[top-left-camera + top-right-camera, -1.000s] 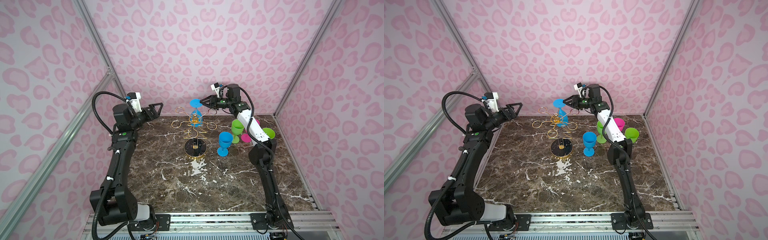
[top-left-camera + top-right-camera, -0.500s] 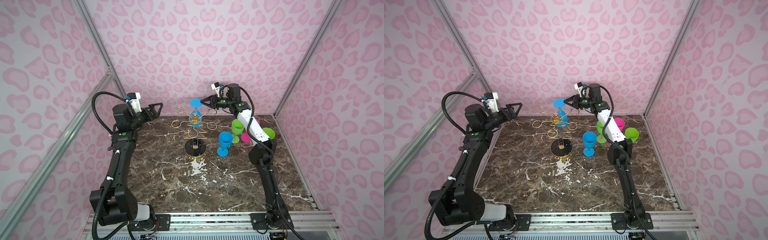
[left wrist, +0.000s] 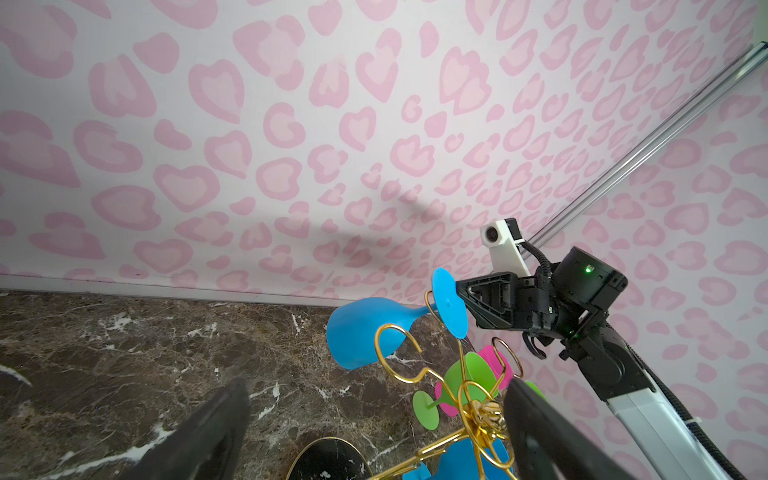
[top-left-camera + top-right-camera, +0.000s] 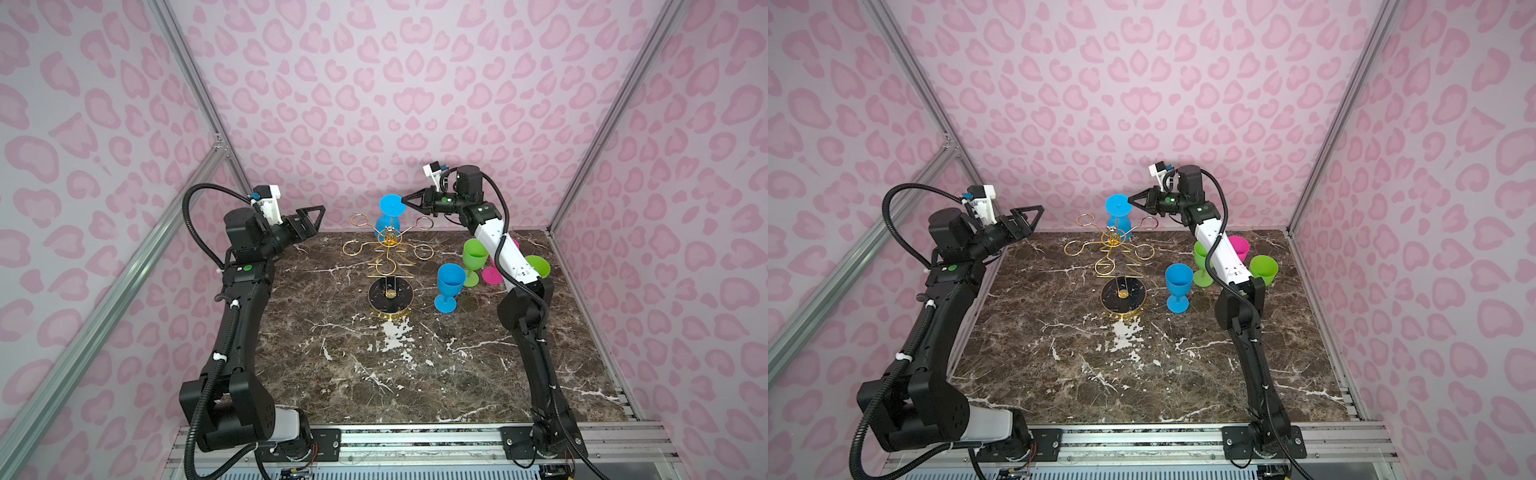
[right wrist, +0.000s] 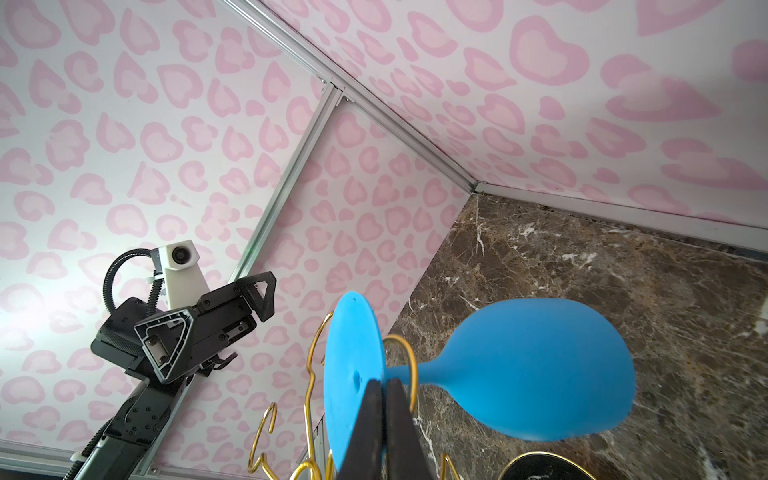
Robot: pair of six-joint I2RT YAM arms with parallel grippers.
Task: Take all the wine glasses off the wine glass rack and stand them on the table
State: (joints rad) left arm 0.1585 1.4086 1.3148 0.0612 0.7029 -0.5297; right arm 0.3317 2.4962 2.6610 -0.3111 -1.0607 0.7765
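Observation:
A blue wine glass (image 4: pixel 392 205) (image 4: pixel 1116 205) hangs upside down from a far arm of the gold wire wine glass rack (image 4: pixel 390 296) (image 4: pixel 1123 295), its bowl (image 5: pixel 540 370) (image 3: pixel 365 332) below the flat foot. My right gripper (image 4: pixel 404 201) (image 4: pixel 1130 200) (image 5: pixel 384 384) is shut on the edge of that foot, both fingers pinching the blue disc. The rack's loops (image 3: pixel 469 399) (image 5: pixel 311 374) lie close under the grip. My left gripper (image 4: pixel 316 218) (image 4: pixel 1036 214) (image 3: pixel 376 384) hovers open left of the rack, holding nothing.
On the marble table (image 4: pixel 374 374), right of the rack, stand a blue glass (image 4: pixel 449 286) (image 4: pixel 1178 286), two green glasses (image 4: pixel 473 257) (image 4: pixel 538 266) and a pink glass (image 4: pixel 1237 247), partly behind my right arm. Pink-patterned walls close in the table's sides and back.
My right gripper's jaws have closed onto the foot of the hanging blue glass. Both arms sit about where they were, but the glass has tilted, its bowl swung up and back toward the rear wall.

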